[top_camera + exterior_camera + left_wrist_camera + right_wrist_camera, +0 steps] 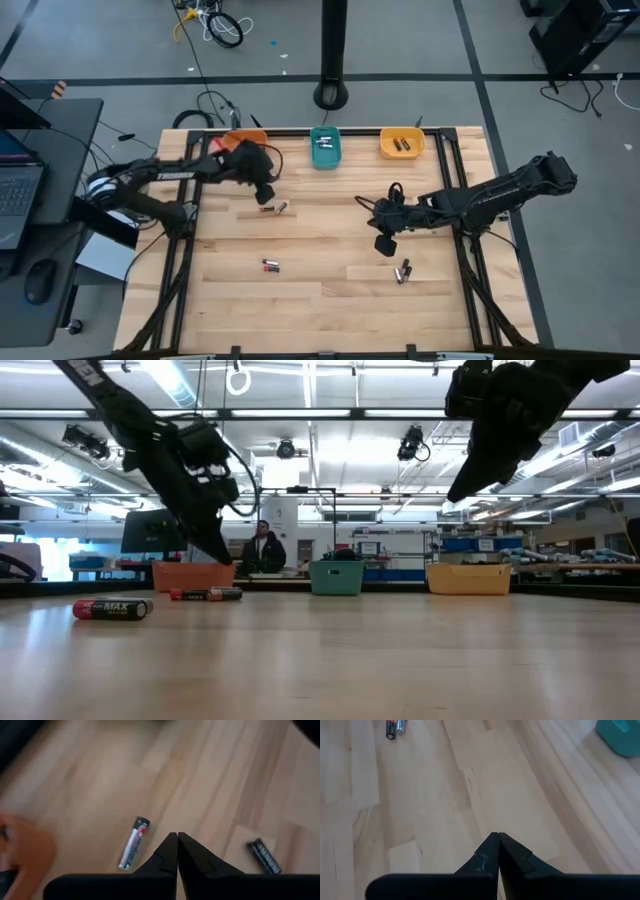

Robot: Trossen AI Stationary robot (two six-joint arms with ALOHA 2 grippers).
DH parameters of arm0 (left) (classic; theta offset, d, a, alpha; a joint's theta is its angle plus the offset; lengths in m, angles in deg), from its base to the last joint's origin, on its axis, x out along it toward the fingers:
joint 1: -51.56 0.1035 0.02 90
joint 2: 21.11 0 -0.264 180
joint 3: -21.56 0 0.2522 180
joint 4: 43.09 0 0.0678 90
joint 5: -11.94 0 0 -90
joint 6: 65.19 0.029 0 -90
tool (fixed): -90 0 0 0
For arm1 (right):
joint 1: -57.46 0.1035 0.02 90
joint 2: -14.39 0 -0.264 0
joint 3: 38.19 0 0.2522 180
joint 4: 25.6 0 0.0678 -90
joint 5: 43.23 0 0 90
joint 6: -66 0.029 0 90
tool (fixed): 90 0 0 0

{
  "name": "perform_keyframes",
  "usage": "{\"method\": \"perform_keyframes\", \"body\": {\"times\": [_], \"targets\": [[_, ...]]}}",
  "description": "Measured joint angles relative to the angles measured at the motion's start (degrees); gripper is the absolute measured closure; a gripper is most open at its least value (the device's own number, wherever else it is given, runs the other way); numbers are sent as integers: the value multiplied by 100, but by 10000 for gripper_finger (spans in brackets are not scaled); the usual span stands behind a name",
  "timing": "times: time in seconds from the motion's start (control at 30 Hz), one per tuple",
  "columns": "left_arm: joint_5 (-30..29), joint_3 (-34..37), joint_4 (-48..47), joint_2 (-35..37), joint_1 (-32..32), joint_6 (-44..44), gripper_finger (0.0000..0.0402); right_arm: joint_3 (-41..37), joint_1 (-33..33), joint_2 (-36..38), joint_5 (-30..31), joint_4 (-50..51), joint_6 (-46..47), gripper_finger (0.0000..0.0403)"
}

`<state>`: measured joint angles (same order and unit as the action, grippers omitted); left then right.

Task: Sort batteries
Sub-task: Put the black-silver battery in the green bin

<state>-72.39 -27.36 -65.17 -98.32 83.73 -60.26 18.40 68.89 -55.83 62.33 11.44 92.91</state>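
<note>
Wooden boards make up the table (320,300), and three small bins sit in a row along its far edge. On the left is the orange bin (243,139), partly hidden by the left arm. The left gripper (266,196) hangs just in front of that bin, above the wood, and its two fingers are pressed together with nothing between them. Right beside it lie two batteries (275,208), a silver one (133,844) and a black one (265,856), a little apart. Nearer the front edge lie two more batteries, one silver and one with red and black on it. In the middle of the row is the teal bin (325,146), with something small inside. The right gripper (384,246) hangs over the middle of the table, fingers closed on nothing. Near it, toward the front edge, lie three batteries close together. The yellow bin (402,144) on the right holds a few dark batteries.
</note>
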Motion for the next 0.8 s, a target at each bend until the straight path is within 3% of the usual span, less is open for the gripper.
{"method": "perform_keyframes", "body": {"times": [0.23, 0.43, 0.63, 0.8], "targets": [[-107, -683, -698, -801, 78, 578, 305, 0, -27, 0, -17, 12, -120, 385], [-367, -941, -632, -1296, 80, 805, 242, 0, -27, 0, -21, 71, -162, 387], [-607, -1082, -640, -1710, 85, 984, 233, 0, -27, 0, -23, 81, -162, 385], [-584, -1221, -689, -1920, 85, 987, 253, 0, -16, 0, -27, 81, -164, 387]]}}
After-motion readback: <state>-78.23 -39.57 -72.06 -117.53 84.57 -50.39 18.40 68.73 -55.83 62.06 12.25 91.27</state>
